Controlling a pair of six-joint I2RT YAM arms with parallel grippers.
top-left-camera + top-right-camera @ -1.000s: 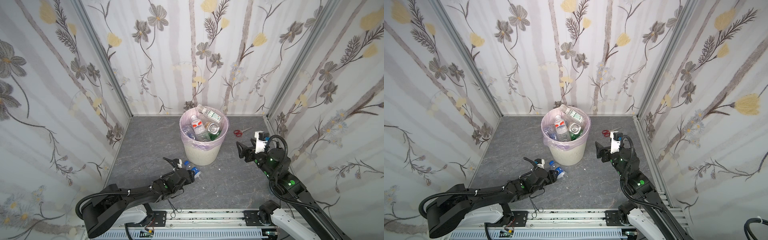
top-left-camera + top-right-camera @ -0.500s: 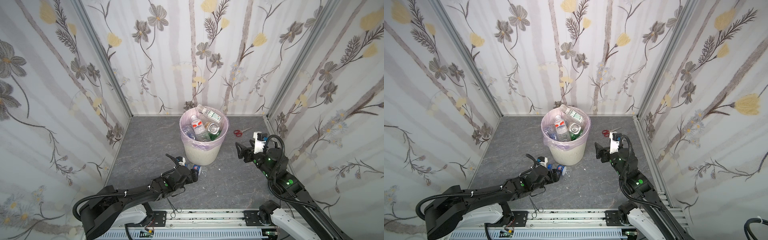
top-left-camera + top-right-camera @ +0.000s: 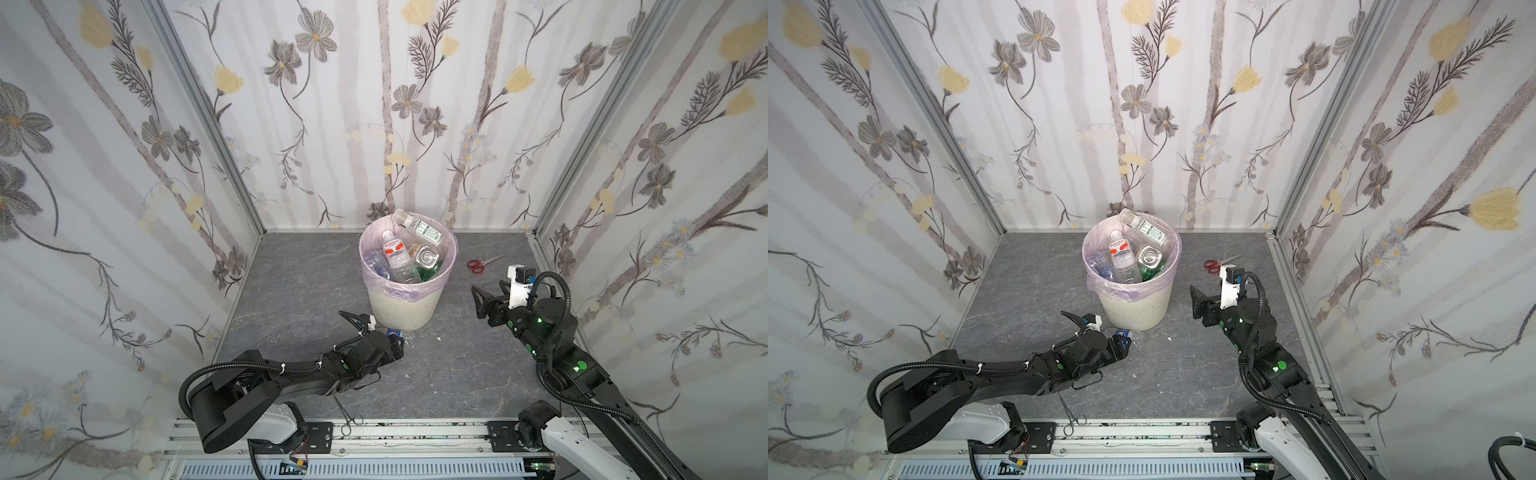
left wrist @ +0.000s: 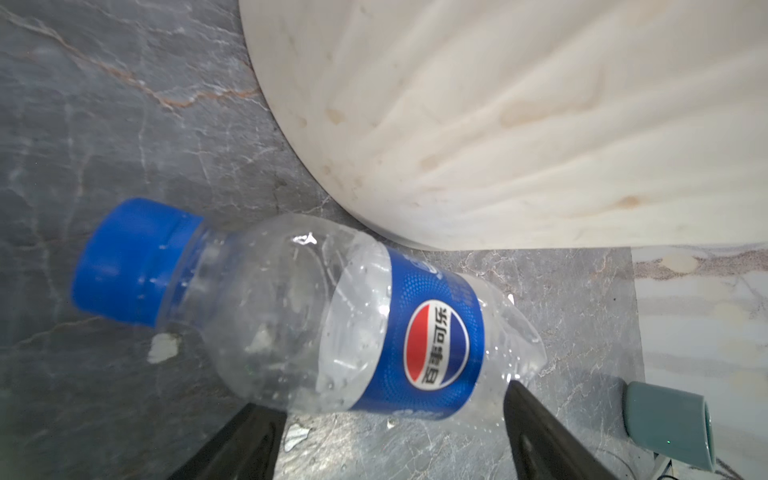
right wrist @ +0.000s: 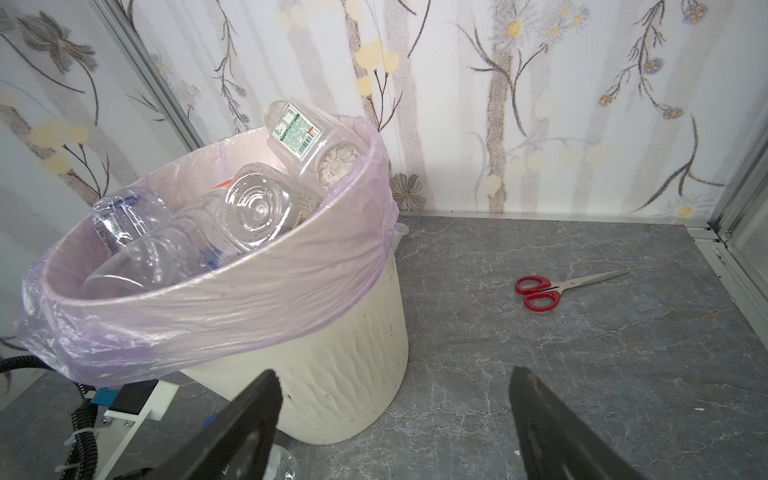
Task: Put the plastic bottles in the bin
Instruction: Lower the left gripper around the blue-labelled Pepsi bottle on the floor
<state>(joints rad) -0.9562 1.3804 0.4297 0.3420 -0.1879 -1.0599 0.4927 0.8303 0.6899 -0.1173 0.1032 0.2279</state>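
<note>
The Pepsi bottle [image 4: 374, 324], clear with a blue cap and a blue label, is lying on its side on the bench [image 4: 104, 124] at the foot of the bin [image 4: 498, 124]. It is just beside the ribbed wall, though I cannot tell whether it is touching it. A second ago the left tool [image 4: 388, 397] appeared to be open beside this bottle, further back from the bin. Since then the arm has been reaching in towards the bin's base and the jaws have been staying open. They are now standing wide apart on either side of the bottle's body, gripping nothing. In a top view the bottle [image 3: 392, 332] is showing as a blue spot between that tool and the bin.

The right tool [image 5: 394, 372] is hanging beside the bin near rim height, jaws wide and empty, just as it was a second ago.

By my reading, this bottle is not counting as binned: it is sitting low on the bench, not over the rim. It is probably needing a grasp and a lift. The other plastic bottles [image 3: 399, 257] are already filling the bin to its rim, so room for this one is looking tight.
</note>
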